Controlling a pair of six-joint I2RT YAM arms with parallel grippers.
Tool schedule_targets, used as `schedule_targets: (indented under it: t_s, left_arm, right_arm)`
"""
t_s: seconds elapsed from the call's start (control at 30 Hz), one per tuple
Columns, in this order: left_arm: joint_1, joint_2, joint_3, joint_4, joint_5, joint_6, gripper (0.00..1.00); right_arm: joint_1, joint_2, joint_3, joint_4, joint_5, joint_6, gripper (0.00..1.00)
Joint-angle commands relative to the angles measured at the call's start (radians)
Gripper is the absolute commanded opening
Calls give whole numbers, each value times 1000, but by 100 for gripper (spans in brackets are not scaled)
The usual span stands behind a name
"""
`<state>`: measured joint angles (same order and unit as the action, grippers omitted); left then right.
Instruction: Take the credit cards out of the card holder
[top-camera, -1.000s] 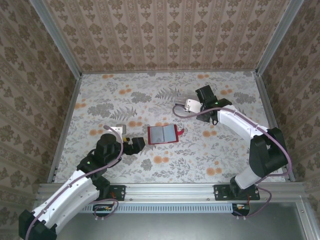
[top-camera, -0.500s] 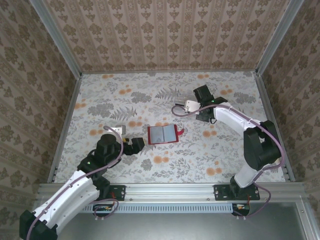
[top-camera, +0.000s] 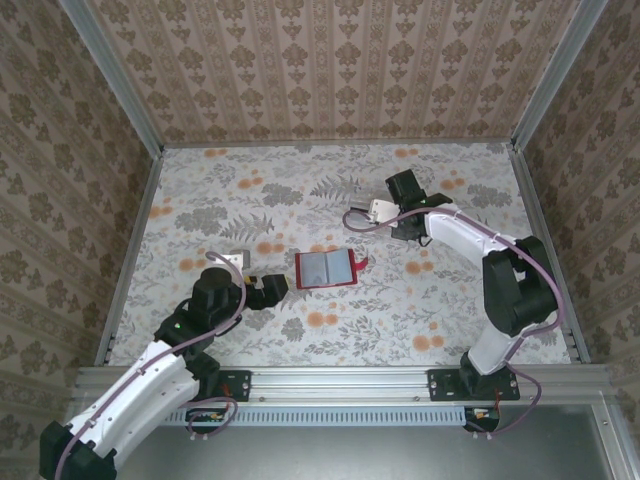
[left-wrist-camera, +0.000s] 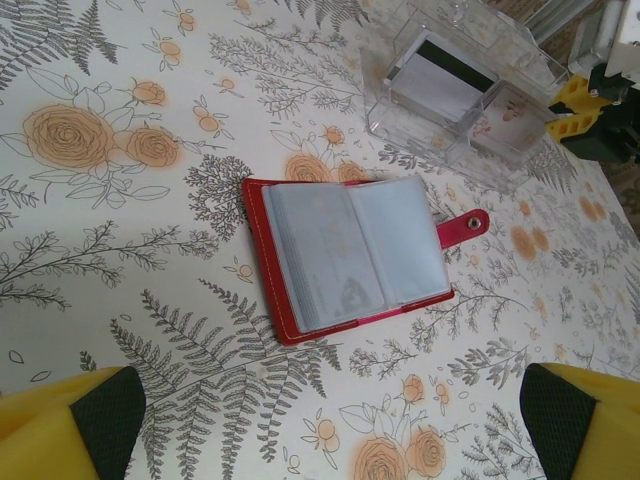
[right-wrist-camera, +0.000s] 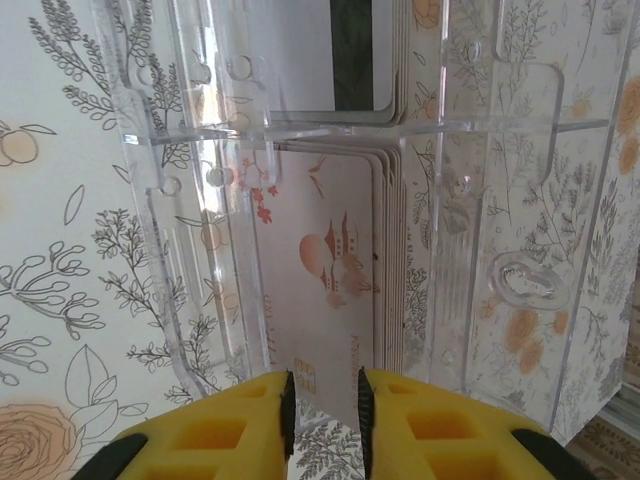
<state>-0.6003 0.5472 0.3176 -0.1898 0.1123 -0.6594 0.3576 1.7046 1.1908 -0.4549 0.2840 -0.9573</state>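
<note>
The red card holder (top-camera: 327, 268) lies open on the table, grey-blue pockets up (left-wrist-camera: 350, 255), its red tab (left-wrist-camera: 465, 228) pointing right. My left gripper (top-camera: 275, 288) stands open just left of it, holding nothing; its yellow fingers (left-wrist-camera: 95, 430) sit wide apart at the frame's lower corners. My right gripper (top-camera: 395, 205) hovers over a clear plastic box (top-camera: 381, 212). In that box stand pinkish credit cards (right-wrist-camera: 330, 260) and one with a dark stripe (right-wrist-camera: 350, 55). The right gripper (right-wrist-camera: 325, 410) has a narrow gap between its pads, above the nearest card's lower edge, not pinching it.
The clear box (left-wrist-camera: 460, 95) has two compartments divided by a wall (right-wrist-camera: 330, 130). A small white camera bracket sits on the left arm. Metal frame rails (top-camera: 135, 230) and patterned walls bound the floral table on three sides.
The right arm's elbow has swung nearer the box and the gripper shifted slightly left over it. The left arm and the card holder have not moved.
</note>
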Motion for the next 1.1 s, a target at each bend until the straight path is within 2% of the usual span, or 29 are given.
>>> schedule_targets:
  t_s: [0.0,0.23,0.37,0.43,0.57,0.73,0.93,1.07]
  left_arm:
    - [8,-15,-11,0,12,-8,100]
    - [13,-14,-11,2,13,-8,100]
    - [14,-15,-11,1,15,-9,100]
    - [14,-15,-10,0,15,-8,100]
    - [14,-13,-8,-3,18,-11,100]
    - [17,19,-8,11,23,-18,99]
    - [17,125,2,73,52,-49,93]
    - [17,216,23,119,77,-75,89]
  right_arm:
    - [-4,27,30,30,44,24,28]
    - [-5,40,53,52,76,49,29]
    - [-5,39,46,70,84,69,35]
    - [-4,35,38,77,84,78,34]
    - [-4,-20,30,79,53,163,35]
    - [-2,-142,29,56,-5,427,35]
    - [4,-303,-46,65,-234,844,35]
    - [42,-382,-133,117,-333,1037,35]
